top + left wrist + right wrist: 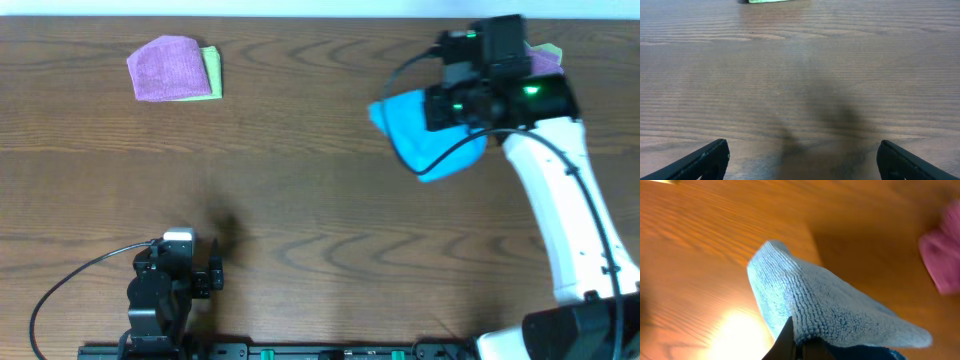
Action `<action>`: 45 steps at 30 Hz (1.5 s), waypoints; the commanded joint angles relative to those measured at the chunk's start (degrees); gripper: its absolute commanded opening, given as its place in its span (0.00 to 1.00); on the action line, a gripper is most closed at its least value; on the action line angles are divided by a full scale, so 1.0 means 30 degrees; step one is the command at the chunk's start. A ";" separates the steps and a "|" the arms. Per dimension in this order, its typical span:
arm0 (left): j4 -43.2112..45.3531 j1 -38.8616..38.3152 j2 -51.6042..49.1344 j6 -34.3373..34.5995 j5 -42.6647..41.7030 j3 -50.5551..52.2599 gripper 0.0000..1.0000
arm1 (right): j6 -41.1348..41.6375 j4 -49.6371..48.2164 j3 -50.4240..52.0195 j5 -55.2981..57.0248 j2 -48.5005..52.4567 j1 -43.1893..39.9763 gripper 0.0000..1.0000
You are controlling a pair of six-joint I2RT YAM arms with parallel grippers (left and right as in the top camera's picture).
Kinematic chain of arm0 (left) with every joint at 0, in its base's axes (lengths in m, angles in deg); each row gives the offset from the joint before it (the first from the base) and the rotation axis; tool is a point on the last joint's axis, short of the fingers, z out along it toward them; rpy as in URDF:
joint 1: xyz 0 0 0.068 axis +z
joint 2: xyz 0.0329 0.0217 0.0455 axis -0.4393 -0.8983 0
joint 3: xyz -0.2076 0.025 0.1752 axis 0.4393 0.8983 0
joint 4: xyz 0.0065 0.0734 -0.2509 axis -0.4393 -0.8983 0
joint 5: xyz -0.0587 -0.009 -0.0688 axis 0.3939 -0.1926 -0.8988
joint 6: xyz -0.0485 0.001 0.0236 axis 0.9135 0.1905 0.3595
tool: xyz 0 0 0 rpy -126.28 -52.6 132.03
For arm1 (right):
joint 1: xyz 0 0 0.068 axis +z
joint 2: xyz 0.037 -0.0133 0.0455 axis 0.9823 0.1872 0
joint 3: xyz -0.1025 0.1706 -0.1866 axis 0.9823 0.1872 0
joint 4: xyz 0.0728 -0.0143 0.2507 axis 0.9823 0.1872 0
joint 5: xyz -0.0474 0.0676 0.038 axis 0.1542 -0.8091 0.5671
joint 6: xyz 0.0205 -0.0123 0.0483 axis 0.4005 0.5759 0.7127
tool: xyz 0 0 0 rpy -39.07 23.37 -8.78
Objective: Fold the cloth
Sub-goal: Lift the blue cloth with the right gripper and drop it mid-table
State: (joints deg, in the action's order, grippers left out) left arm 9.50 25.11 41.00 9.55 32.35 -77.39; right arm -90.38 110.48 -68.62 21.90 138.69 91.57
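The sky-blue cloth (425,135) hangs bunched from my right gripper (470,105) at the far right of the table. In the right wrist view the cloth (825,305) drapes over the shut fingers (805,347), lifted off the wood. My left gripper (190,275) rests near the front left, far from the cloth. Its fingers (800,160) are wide apart with only bare wood between them.
A folded purple cloth (163,67) lies on a light green cloth (211,72) at the back left. Another purple cloth (545,60) with a green one under it lies at the back right, partly hidden by my right arm; it also shows in the right wrist view (942,260).
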 commanded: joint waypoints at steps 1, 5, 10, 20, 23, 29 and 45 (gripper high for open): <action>-0.0051 0.0058 0.0124 -0.0408 0.0146 0.0117 0.95 | -0.0291 -0.1253 -0.0124 -0.0503 -0.0117 0.1472 0.01; -0.0051 0.0058 0.0124 -0.0408 0.0160 0.0117 0.95 | -0.0277 -0.3723 -0.0124 -0.0503 -0.0073 0.2492 0.01; -0.0051 0.0058 0.0124 -0.0408 0.0160 0.0117 0.95 | -0.0576 -0.3038 -0.0124 -0.0007 0.1494 0.2834 0.10; -0.0051 0.0058 0.0124 -0.0408 0.0160 0.0117 0.95 | 0.1239 -0.0911 -0.0131 0.5195 0.2973 0.1362 0.95; -0.0051 0.0058 0.0124 -0.0408 0.0160 0.0117 0.95 | 0.1778 -0.0321 -0.0124 0.4983 0.2871 0.0954 0.94; -0.0051 0.0058 0.0124 -0.0408 0.0160 0.0117 0.95 | 0.2812 0.1399 0.0918 0.2994 0.2987 -0.0364 0.90; 0.0780 0.0058 0.0124 0.0197 -0.0007 0.0117 0.95 | 0.2441 -0.1443 0.8786 -0.7417 0.2987 -0.4590 0.85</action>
State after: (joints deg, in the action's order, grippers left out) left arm 11.23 25.11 41.00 9.70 32.35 -77.37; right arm -82.51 107.01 -44.25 6.16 148.00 77.78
